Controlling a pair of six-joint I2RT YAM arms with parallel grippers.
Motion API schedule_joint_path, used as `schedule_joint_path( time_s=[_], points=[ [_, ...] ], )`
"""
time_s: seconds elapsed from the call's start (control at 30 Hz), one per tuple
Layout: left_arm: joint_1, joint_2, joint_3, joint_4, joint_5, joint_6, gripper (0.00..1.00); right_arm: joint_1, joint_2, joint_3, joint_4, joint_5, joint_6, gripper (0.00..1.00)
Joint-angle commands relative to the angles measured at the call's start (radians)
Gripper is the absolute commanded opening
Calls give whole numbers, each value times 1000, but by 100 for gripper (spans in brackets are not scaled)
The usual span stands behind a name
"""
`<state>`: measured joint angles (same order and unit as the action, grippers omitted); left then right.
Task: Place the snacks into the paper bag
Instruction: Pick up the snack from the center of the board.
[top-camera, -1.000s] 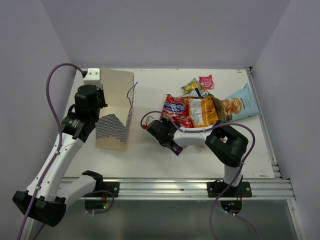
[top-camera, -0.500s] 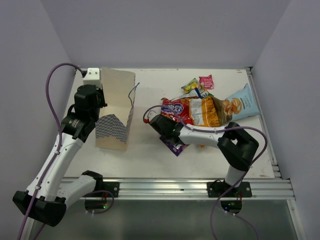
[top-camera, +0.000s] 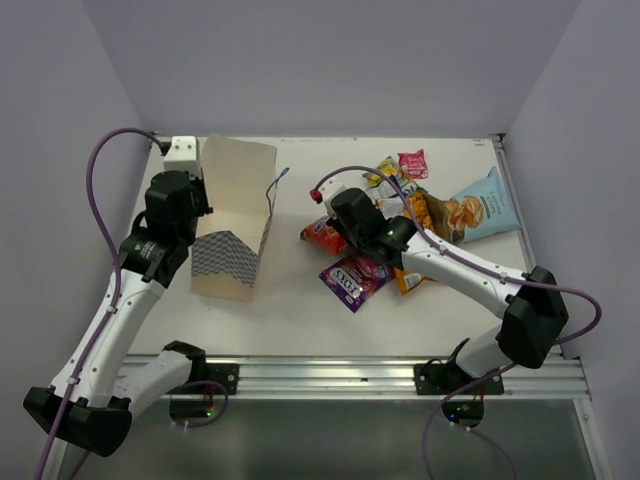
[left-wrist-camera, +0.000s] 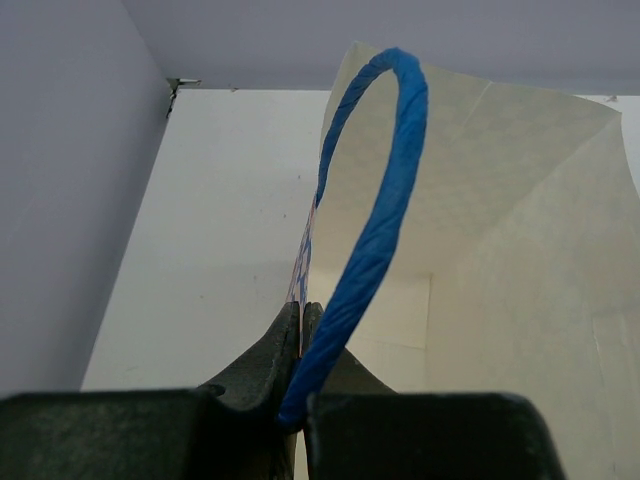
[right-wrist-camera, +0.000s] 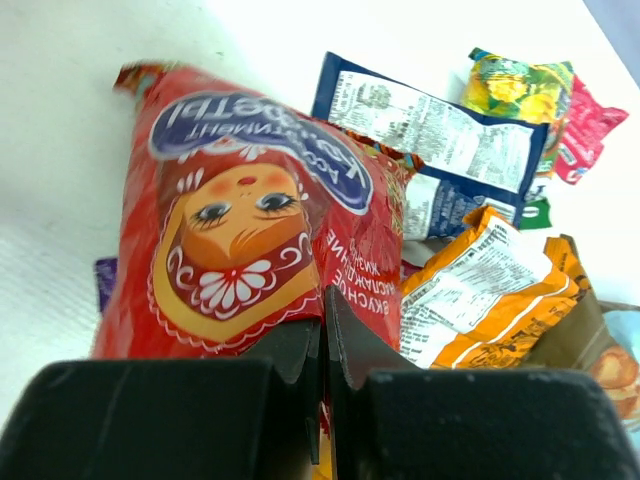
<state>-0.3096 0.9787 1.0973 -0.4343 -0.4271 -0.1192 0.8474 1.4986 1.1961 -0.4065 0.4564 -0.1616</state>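
Paper bag (top-camera: 232, 215): tan, plain pale inside; near face blue-and-white checks. Handle (left-wrist-camera: 372, 215): blue cord.
Cookie bag (right-wrist-camera: 240, 230): red, blue oval label with white letters, doll face in orange-yellow scarf with white flowers.
Chip bag (right-wrist-camera: 490, 290): orange, white text panel.
Purple pack (top-camera: 355, 278): purple, white and yellow lettering.
Light-blue bag (top-camera: 478, 208): pale blue, tan-orange picture.
Dark-blue packet (right-wrist-camera: 430, 140): navy edge, white printed panel.
Small packets: one pink (top-camera: 412, 163), one yellow-green (top-camera: 381, 174), print too small to read.
Table (top-camera: 300, 300): white. Walls: pale lilac-grey.
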Motion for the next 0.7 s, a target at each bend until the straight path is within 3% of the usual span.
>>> schedule_joint_path(
  time_s=[0.0,0.3,0.67],
  points=[
    [6,-25,16,45,4,3,0,-21,-72,83,2,-82,71,0],
    [6,-40,7,45,28,0,0,-53,-113,212,-87,-188,143,0],
    [6,-48,-27,78,103,30,0,-54,-182,335,-124,-211,102,0]
  ],
)
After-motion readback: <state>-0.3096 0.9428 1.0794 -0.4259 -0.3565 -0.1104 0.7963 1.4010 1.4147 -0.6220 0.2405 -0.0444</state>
